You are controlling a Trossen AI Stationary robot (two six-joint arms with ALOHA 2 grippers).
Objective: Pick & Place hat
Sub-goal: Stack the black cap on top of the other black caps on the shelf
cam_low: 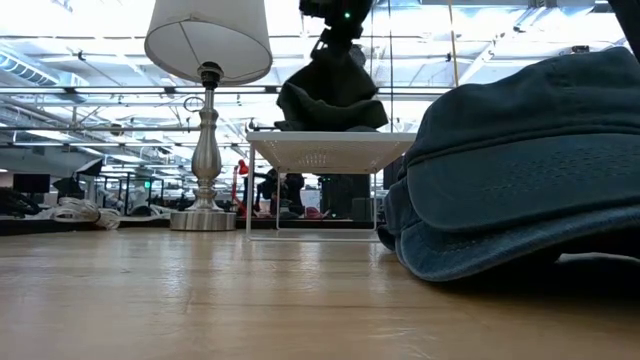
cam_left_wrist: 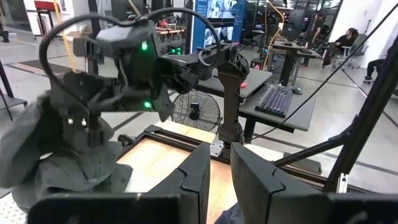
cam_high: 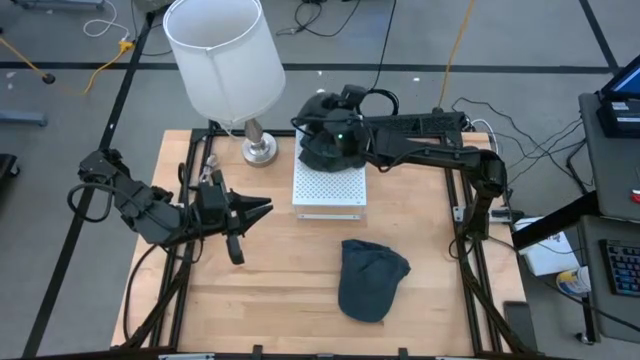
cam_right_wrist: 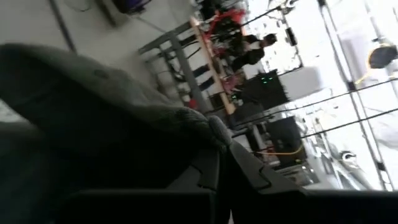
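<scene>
A dark grey hat sits bunched on the top of a white perforated stand at the table's far middle. My right gripper reaches in from the table's right and is shut on it. A blue hat lies flat on the wooden table near the front edge, touched by nothing. At the table's left my left gripper hovers above the wood and points toward the stand. Its fingers are a narrow gap apart with nothing between them. My right gripper pinches a bunched fold of the dark hat's cloth between its two shut fingers, at the hat's upper part. It comes at the hat nearly level from the table's right. The hat hangs slack below the fingers, its lower edge resting on the stand's top.
A table lamp with a white shade and a metal foot stands just left of the stand at the far edge. Bare wood lies between my left gripper and the blue hat. Black frame rails run along the table's sides.
</scene>
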